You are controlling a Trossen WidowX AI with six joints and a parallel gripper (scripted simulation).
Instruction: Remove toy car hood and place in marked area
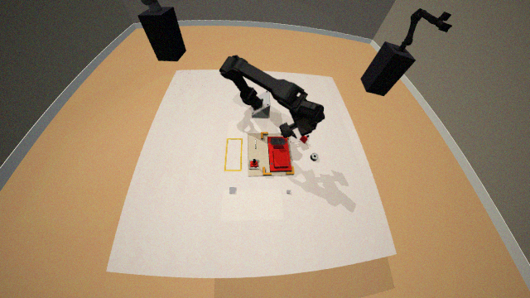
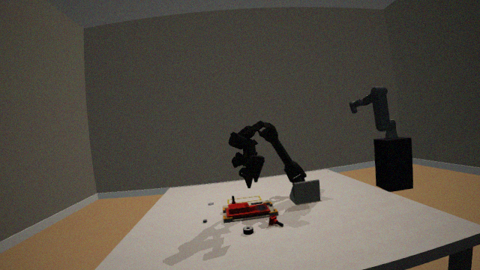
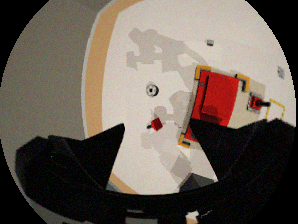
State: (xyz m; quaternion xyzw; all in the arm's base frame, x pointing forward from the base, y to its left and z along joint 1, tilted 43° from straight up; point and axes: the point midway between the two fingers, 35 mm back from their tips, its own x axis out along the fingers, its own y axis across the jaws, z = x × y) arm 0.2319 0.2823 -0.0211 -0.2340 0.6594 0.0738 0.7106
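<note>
A: Gripper [image 2: 250,184]?
B: Fingers spread wide, nothing between. Hanging above table [image 2: 356,225], pointing down, near back end of red toy car [image 1: 279,154].

A: Hood?
B: On car, front part, not taken off. Car sitting on beige plate [image 1: 257,157].

A: Marked area?
B: Yellow rectangle [image 1: 233,154], just beside plate, away from gripper. Small red piece [image 1: 304,139] and black ring [image 1: 314,156] on other side.

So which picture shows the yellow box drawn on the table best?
The top view: the yellow rectangular outline shows whole, left of the beige tray. The exterior view shows only a thin sliver behind the red toy car; the wrist view shows only part of it, at the right edge.
</note>
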